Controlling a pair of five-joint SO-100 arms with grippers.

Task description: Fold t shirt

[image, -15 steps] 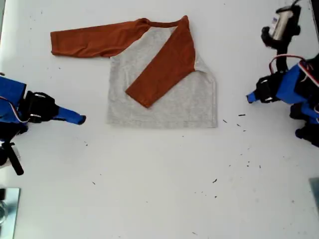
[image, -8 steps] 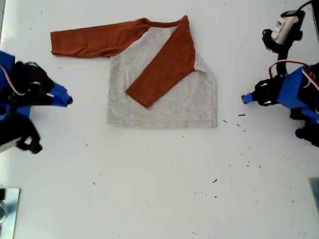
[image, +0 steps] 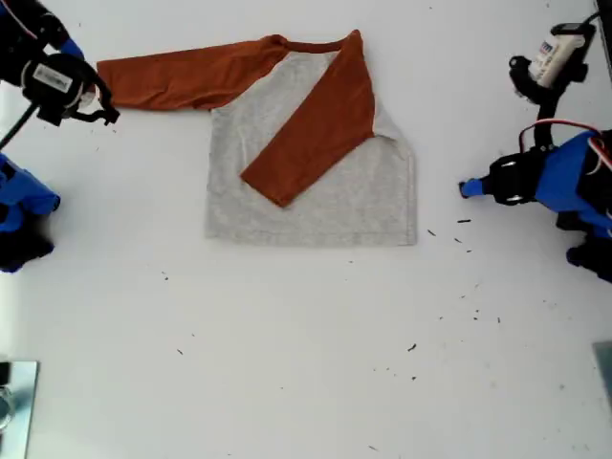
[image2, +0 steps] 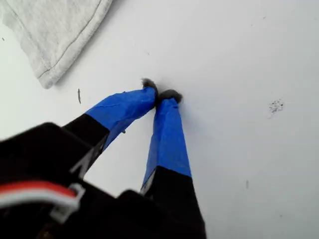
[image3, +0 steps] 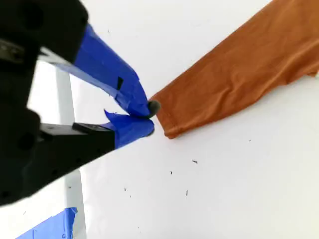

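Grey t shirt (image: 325,191), collar up-frame

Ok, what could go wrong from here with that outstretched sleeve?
1. My second claw looks shut right at the cuff edge of the outstretched sleeve. It may hold little or no cloth, so the sleeve could slip free on lifting.
2. My first claw rests shut on the table, apart from the t shirt. With nothing pinning it, a pull could drag the shirt and undo the folded sleeve.
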